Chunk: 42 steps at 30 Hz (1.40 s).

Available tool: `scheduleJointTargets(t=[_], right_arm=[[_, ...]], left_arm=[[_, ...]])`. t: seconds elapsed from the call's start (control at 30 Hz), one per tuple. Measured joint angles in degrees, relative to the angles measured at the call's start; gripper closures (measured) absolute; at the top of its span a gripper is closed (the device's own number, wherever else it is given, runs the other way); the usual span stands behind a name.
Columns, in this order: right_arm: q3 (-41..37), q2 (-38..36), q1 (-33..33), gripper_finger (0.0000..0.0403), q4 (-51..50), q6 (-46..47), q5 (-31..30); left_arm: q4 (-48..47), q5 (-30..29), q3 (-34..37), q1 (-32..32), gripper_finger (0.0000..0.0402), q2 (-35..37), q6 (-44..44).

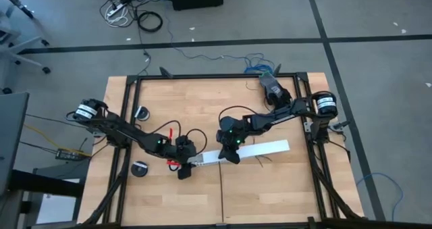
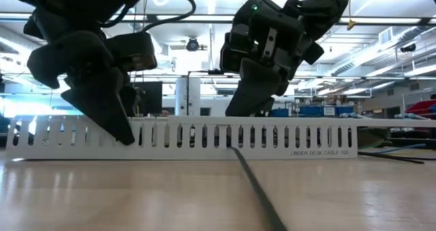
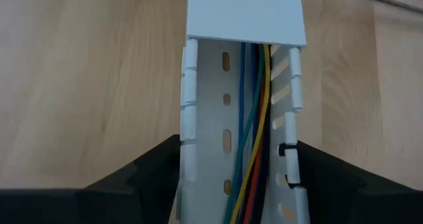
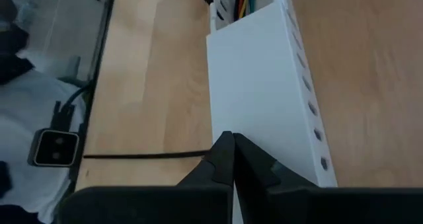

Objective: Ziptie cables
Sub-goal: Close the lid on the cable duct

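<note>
Hidden: the cables (image 3: 254,128) run under the white channel's (image 3: 228,118) lid and show only at its open end.
Left gripper (image 3: 234,184): fingers (image 3: 142,174) spread, one on each side of the channel, cables between them.
Right gripper (image 4: 232,159): fingers closed, tips on the white lid.

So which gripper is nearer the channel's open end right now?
Left. The right gripper is shut with its tips on the white channel's lid; the left gripper straddles the channel's open end.
</note>
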State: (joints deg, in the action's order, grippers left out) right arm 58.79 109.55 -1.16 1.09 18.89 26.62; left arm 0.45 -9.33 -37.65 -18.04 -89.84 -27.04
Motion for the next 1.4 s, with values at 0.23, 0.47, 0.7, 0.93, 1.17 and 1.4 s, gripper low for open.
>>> scheduleJointTargets(t=[0.23,0.47,0.7,0.93,1.17,1.4], right_arm=[[0.04,1.34,-0.18,0.0403,2.08,0.35,0.46],[-0.09,1.47,-0.09,0.0403,3.53,-0.54,-1.02],[-0.14,1.69,0.04,0.0403,4.18,-1.41,-1.98],[-0.14,2.85,0.17,0.0403,6.20,-1.44,-1.43],[-0.14,2.98,0.17,0.0403,6.99,-1.48,-1.39],[-0.14,2.98,0.17,0.0403,7.04,-1.48,-1.32]], left_arm=[[1.06,-0.18,-1.90,0.02,0.0159,-3.20,-0.43],[0.73,-1.47,-3.66,-0.01,0.0159,-4.44,1.06],[3.74,-2.23,-3.80,-0.01,0.0159,-6.04,1.26],[4.60,-2.34,-3.80,0.02,0.0159,-6.19,1.37],[5.99,-2.43,-3.80,0.08,0.0159,-6.32,4.59],[8.19,-2.86,-3.78,0.34,0.0148,-6.38,7.42]])
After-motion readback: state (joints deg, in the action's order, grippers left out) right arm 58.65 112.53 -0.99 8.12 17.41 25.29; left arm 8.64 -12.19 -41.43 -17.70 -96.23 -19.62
